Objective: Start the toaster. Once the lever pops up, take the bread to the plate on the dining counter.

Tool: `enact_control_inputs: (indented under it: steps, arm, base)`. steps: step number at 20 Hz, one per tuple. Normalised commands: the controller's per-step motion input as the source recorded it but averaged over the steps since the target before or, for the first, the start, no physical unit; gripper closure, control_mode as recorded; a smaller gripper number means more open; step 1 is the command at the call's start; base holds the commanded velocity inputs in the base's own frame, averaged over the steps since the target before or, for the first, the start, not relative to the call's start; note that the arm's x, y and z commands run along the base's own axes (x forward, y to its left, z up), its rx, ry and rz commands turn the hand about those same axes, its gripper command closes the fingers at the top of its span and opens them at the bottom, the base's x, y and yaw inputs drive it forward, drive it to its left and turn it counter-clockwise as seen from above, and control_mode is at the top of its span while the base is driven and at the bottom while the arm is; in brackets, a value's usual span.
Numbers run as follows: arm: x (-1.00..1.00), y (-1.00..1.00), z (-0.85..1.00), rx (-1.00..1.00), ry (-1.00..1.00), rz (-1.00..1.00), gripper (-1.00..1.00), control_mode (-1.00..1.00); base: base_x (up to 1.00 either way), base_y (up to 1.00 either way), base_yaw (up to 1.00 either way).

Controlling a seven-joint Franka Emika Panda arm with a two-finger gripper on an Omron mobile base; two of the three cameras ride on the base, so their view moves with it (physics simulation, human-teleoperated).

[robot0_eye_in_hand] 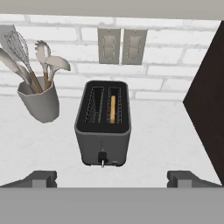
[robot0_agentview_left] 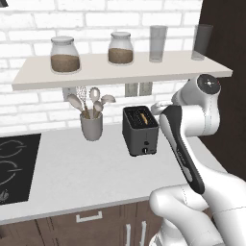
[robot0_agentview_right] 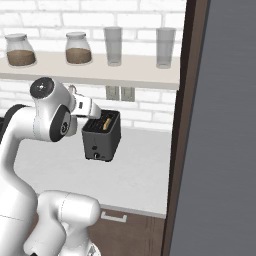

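Your gripper [robot0_eye_in_hand: 112,179] is spread wide, holding nothing, hovering just in front of the toaster [robot0_eye_in_hand: 103,124] on the white counter [robot0_agentview_left: 86,168]. Toaster's long axis runs front-to-back, knob end facing you. Bread [robot0_eye_in_hand: 113,109] stands on edge in the right slot.

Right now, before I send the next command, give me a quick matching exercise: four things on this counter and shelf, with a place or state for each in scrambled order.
Things:
1. bread
2. utensil cup
3. gripper
4. two jars

Places or states:
A. on the shelf above the counter
B. open, hovering in front of the toaster
C. standing in one toaster slot
D. beside the toaster, holding spoons and a whisk

Pairs: 1-C, 2-D, 3-B, 4-A
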Motion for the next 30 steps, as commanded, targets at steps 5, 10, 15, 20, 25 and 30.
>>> enact_control_inputs:
  steps: [5, 10, 15, 20, 25, 30]
  arm:
    - [0.00, 0.00, 0.00, 0.00, 0.00, 0.00, -1.00, -1.00]
    - [0.00, 0.00, 0.00, 0.00, 0.00, 0.00, -1.00, -1.00]
    - [0.00, 0.00, 0.00, 0.00, 0.00, 0.00, -1.00, -1.00]
    - [0.00, 0.00, 0.00, 0.00, 0.00, 0.00, -1.00, -1.00]
    - [0.00, 0.00, 0.00, 0.00, 0.00, 0.00, -1.00, -1.00]
    - [0.00, 0.00, 0.00, 0.00, 0.00, 0.00, -1.00, -1.00]
  base:
    - [0.00, 0.00, 0.00]
    - [0.00, 0.00, 0.00]
    - [0.00, 0.00, 0.00]
    - [0.00, 0.00, 0.00]
    - [0.00, 0.00, 0.00]
    - [0.00, 0.00, 0.00]
